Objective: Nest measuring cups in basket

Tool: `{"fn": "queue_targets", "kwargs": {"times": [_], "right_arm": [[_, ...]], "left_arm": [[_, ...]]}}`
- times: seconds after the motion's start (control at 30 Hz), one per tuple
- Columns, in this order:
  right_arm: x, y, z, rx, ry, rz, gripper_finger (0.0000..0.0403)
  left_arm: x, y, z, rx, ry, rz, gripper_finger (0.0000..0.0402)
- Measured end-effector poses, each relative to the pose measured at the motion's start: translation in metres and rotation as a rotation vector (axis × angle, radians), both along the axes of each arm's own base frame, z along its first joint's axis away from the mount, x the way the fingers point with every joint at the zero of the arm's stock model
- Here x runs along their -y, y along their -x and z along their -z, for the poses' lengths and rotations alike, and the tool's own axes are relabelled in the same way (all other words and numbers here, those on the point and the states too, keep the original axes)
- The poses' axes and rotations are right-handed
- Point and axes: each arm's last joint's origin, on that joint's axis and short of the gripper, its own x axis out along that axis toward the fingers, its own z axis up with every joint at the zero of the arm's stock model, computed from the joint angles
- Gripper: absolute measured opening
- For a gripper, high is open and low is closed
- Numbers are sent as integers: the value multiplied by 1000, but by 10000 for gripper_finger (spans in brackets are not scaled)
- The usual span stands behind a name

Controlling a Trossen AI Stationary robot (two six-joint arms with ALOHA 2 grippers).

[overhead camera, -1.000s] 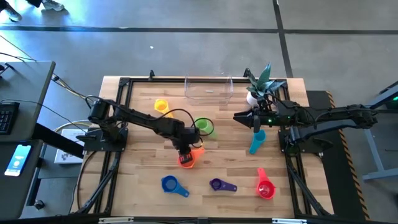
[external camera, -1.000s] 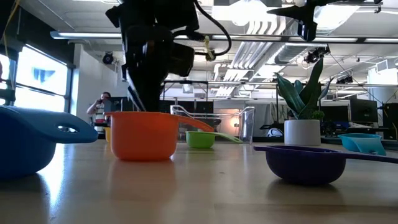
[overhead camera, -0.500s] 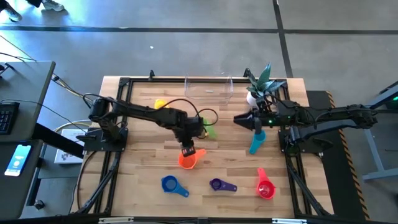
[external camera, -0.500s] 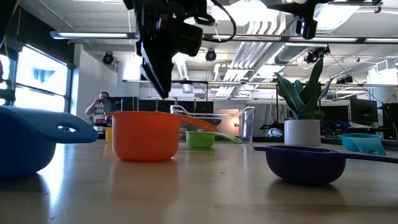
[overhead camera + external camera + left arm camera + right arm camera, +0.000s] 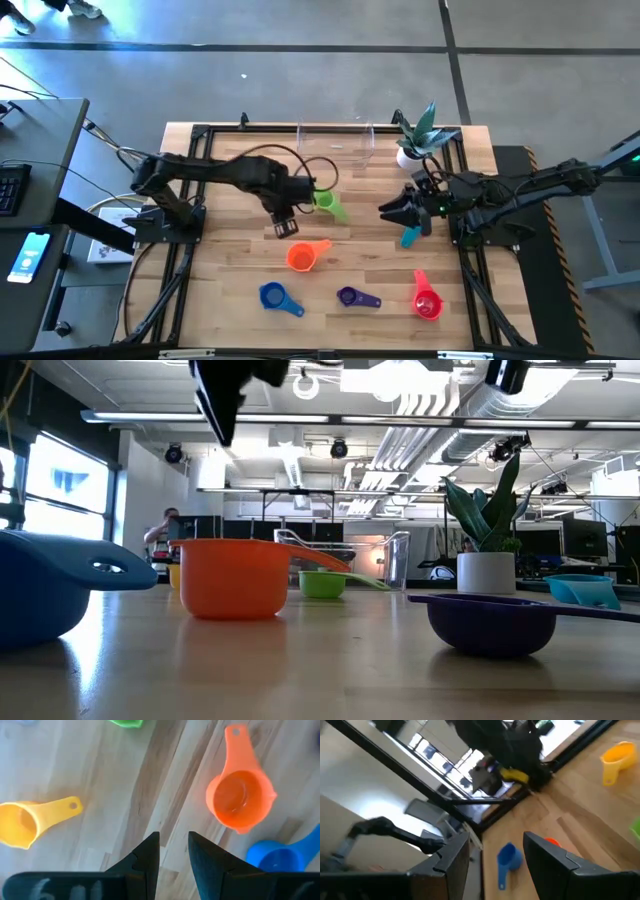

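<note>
1. Left gripper: raised above the tabletop, between the yellow and orange cups; its two dark fingers stand a narrow gap apart with nothing between them.
2. Right gripper: on the right side of the table, angled toward the centre, just beside the light blue cup; its fingers are spread apart and empty.
3. Orange measuring cup: upright on the wooden table near the centre, handle pointing toward the far right corner; free of both grippers.
4. Green measuring cup: behind the orange cup, just beside the left arm's wrist; in the low view it sits in front of the basket.
5. Yellow measuring cup: lying on the table left of the left gripper; hidden under the left arm in the high view.
6. Blue measuring cup: near the front edge, left of centre, handle pointing right.
7. Purple measuring cup: near the front edge, between the blue and red cups, handle pointing right.
8. Red measuring cup: front right, handle pointing toward the back.
9. Light blue measuring cup: on the table, partly covered by the right gripper.
10. Basket: clear bin at the middle of the table's far edge; no cup can be seen inside it.
11. Potted plant: white pot with green leaves at the far right corner, right of the basket.
</note>
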Motion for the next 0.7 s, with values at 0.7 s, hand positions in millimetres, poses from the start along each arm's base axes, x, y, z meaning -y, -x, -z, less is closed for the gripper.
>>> {"fn": "queue_targets", "kwargs": {"times": [0.7], "right_arm": [[-47, -3, 10, -944, -67, 128, 177]], "left_arm": [[-11, 116, -101, 408, -143, -236, 92]]}}
